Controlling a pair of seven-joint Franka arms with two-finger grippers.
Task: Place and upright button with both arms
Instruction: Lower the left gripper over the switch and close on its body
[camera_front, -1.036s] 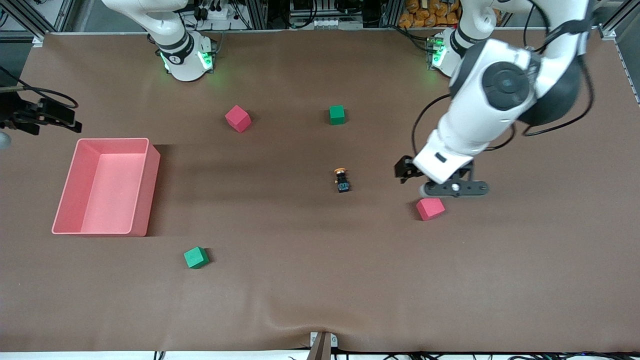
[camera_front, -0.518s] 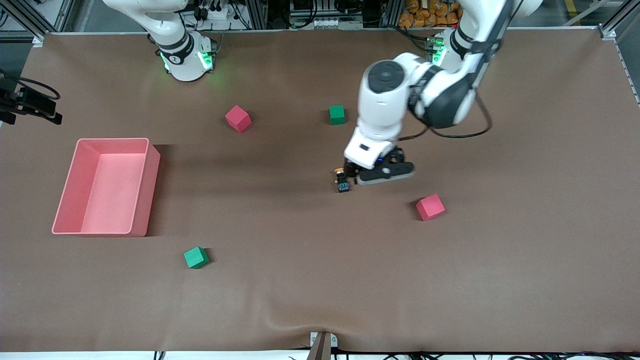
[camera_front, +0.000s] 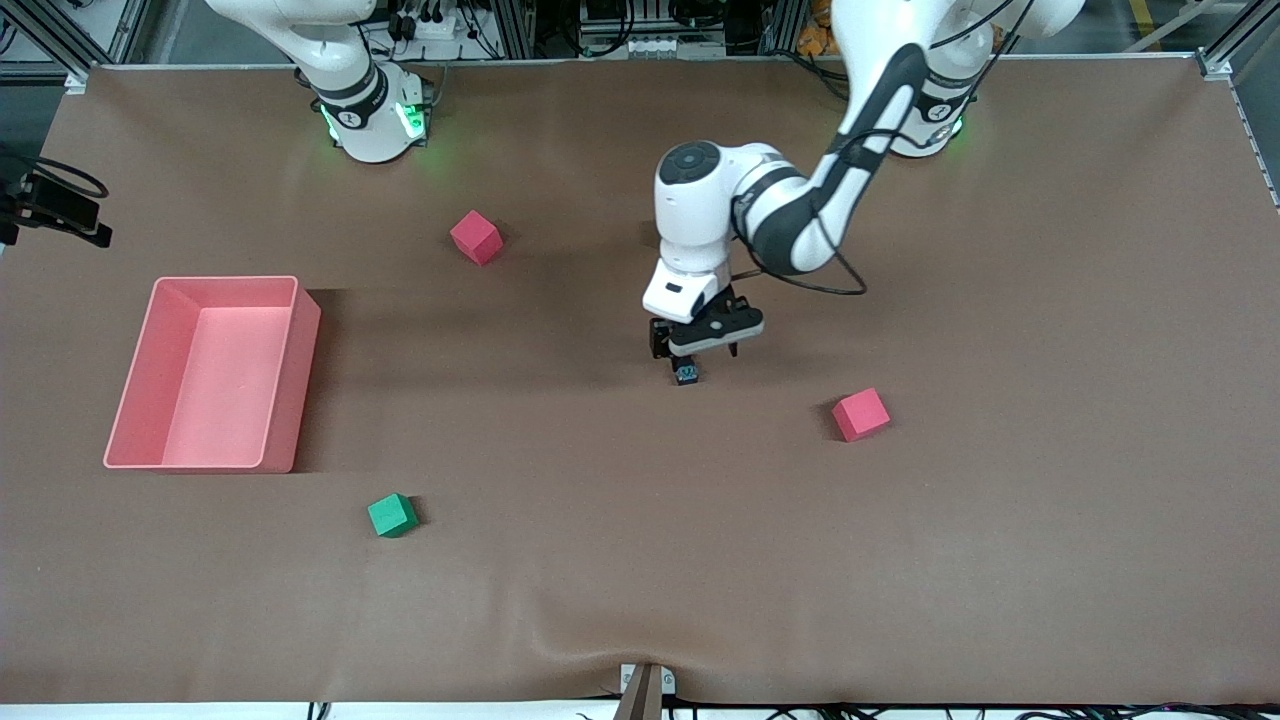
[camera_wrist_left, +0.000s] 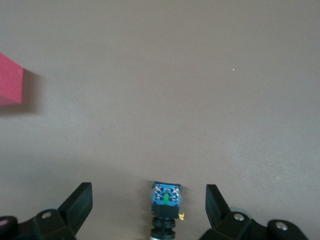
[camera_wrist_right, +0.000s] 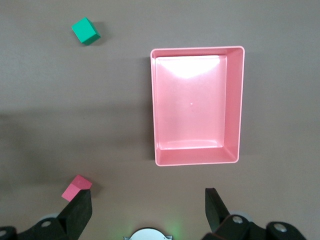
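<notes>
At the right arm's end of the table (camera_front: 600, 600), the right gripper (camera_wrist_right: 148, 212) is held high above the table edge, over the pink tray (camera_front: 290, 390); its fingers (camera_wrist_right: 80, 212) are spread wide and nothing is between them. The right arm waits there.

A green cube (camera_front: 392, 515) is seen nearer to the front camera than the tray, and a pink cube (camera_front: 476, 237) lies farther from it, close to the right arm's base.

Near the middle of the table, the button (camera_front: 686, 373) is found lying on its side (the blue-marked end is turned toward the front camera). The left gripper (camera_front: 698, 345) is placed just over the button, with its fingers (camera_wrist_left: 80, 207) spread apart on either side of it, not touching it.

Another pink cube (camera_front: 861, 414) lies toward the left arm's end, apart from the button.
</notes>
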